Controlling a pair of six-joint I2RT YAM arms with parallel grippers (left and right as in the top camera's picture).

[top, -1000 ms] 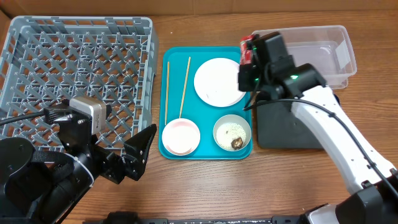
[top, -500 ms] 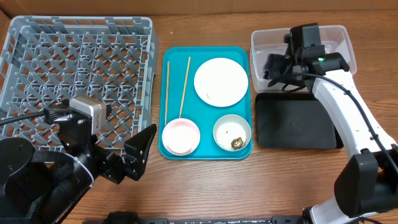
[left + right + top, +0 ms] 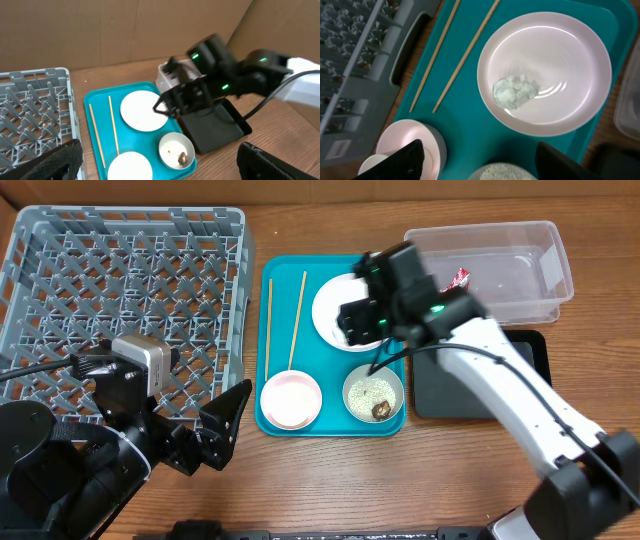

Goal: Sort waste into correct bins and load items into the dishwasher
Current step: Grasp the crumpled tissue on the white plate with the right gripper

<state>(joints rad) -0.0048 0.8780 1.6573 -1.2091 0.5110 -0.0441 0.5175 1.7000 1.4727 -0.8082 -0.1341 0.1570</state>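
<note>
My right gripper (image 3: 358,322) (image 3: 487,165) hangs open and empty over the round white plate (image 3: 545,70) (image 3: 335,295), on which lies a crumpled white tissue (image 3: 516,91). The red foil wrapper (image 3: 458,278) lies in the clear tub (image 3: 520,265). The white bowl (image 3: 373,395) (image 3: 176,150) holds rice grains and a brown scrap (image 3: 381,410). The pink bowl (image 3: 291,400) (image 3: 410,145) and two chopsticks (image 3: 297,320) (image 3: 467,55) rest on the teal tray (image 3: 325,365). My left gripper (image 3: 215,430) (image 3: 160,167) stands open and empty near the table's front, left of the tray.
The grey dish rack (image 3: 130,290) (image 3: 30,115) fills the left side, its handle close to the tray's left edge. The black tray (image 3: 480,380) (image 3: 215,125) lies right of the teal tray, partly under my right arm. Cardboard walls stand behind the table.
My right gripper carried the red wrapper over the clear tub, opened and left it there, then swung left to above the plate. The left arm has not moved.
</note>
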